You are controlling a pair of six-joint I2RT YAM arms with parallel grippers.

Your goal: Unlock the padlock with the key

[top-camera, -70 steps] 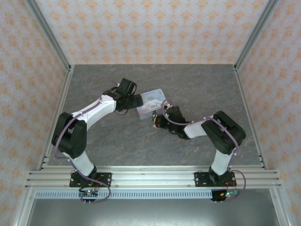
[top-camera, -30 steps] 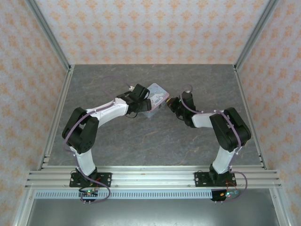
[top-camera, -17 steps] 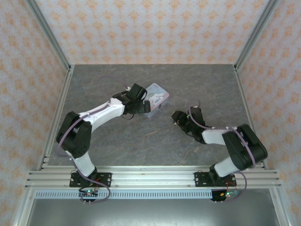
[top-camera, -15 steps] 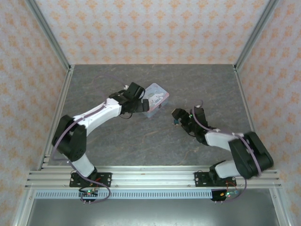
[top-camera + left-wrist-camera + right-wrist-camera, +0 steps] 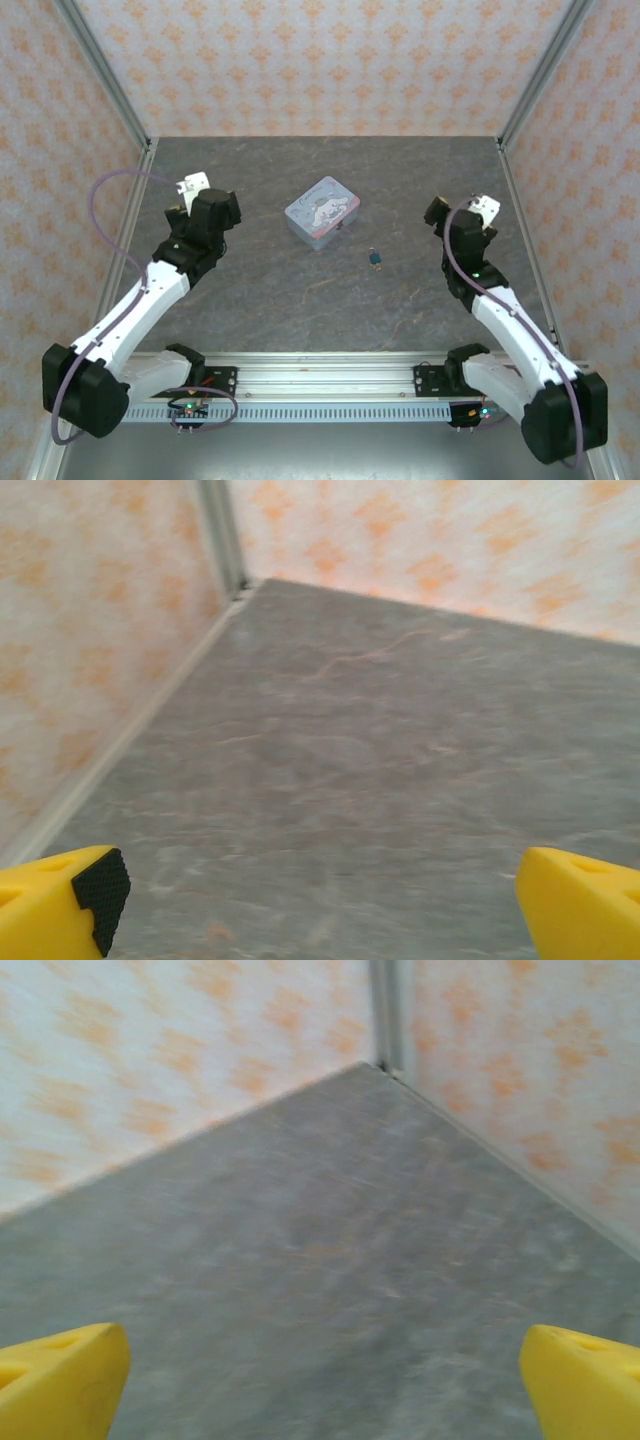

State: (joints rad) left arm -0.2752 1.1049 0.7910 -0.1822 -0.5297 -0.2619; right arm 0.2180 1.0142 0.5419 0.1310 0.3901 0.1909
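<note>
The padlock (image 5: 376, 257) is a tiny dark blue-teal speck lying loose on the grey table, just below and right of the pale blue cartoon tin (image 5: 322, 211). The key is too small to make out; I cannot tell it apart from the padlock. My left gripper (image 5: 203, 203) hangs far left of the tin, and in the left wrist view its yellow fingers (image 5: 60, 902) stand wide apart over bare table. My right gripper (image 5: 452, 214) is well right of the padlock, with its fingers (image 5: 580, 1380) also spread and nothing between them.
Patterned orange walls with metal corner posts (image 5: 100, 80) close in the table on three sides. The left wrist camera faces the back-left corner (image 5: 232, 580), the right wrist camera the back-right corner (image 5: 385, 1060). An aluminium rail (image 5: 320, 375) runs along the near edge.
Both arms have pulled away from the tin to the sides of the table. Both grippers have opened. The padlock now lies free on the table where the right gripper had been.
</note>
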